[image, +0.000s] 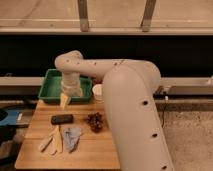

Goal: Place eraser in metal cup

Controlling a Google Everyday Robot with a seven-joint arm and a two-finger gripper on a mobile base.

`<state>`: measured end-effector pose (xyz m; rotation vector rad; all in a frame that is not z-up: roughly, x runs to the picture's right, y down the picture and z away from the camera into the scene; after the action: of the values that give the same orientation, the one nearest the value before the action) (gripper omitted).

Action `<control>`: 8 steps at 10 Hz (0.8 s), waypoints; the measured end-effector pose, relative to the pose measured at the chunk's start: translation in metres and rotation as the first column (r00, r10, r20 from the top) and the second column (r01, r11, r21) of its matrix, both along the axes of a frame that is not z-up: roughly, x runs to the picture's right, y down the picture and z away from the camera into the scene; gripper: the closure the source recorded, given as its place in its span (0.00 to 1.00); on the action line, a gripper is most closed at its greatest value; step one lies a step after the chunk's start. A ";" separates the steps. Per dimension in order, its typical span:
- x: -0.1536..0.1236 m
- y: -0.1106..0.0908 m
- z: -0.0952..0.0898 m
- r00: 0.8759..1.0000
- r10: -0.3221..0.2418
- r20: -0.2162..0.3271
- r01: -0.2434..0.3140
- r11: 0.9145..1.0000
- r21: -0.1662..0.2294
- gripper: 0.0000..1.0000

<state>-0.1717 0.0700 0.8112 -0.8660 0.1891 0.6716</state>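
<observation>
The eraser (62, 119), a small flat black block, lies on the wooden table's left half. My gripper (64, 101) hangs just above and behind it, at the front edge of the green tray, pointing down. It is open and holds nothing. The pale fingertips (63, 103) stand apart from the eraser. The metal cup is hidden behind my big white arm (125, 95), which covers the table's right side.
A green tray (50, 90) sits at the back left. A white cup (97, 91) stands beside it. A dark red cluster (95, 121) lies mid-table, with a blue-grey cloth (71, 136) and pale yellow pieces (51, 141) near the front edge of the wooden table (95, 150).
</observation>
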 end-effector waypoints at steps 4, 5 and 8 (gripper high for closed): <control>-0.033 0.024 0.007 0.988 -0.146 0.041 0.148 0.988 -0.048 0.20; -0.050 0.029 0.011 0.981 -0.180 0.073 0.184 0.981 -0.055 0.20; -0.087 0.055 0.027 0.943 -0.294 0.157 0.311 0.946 -0.095 0.20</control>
<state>-0.2589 0.1246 0.8384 -0.9699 0.2318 0.3114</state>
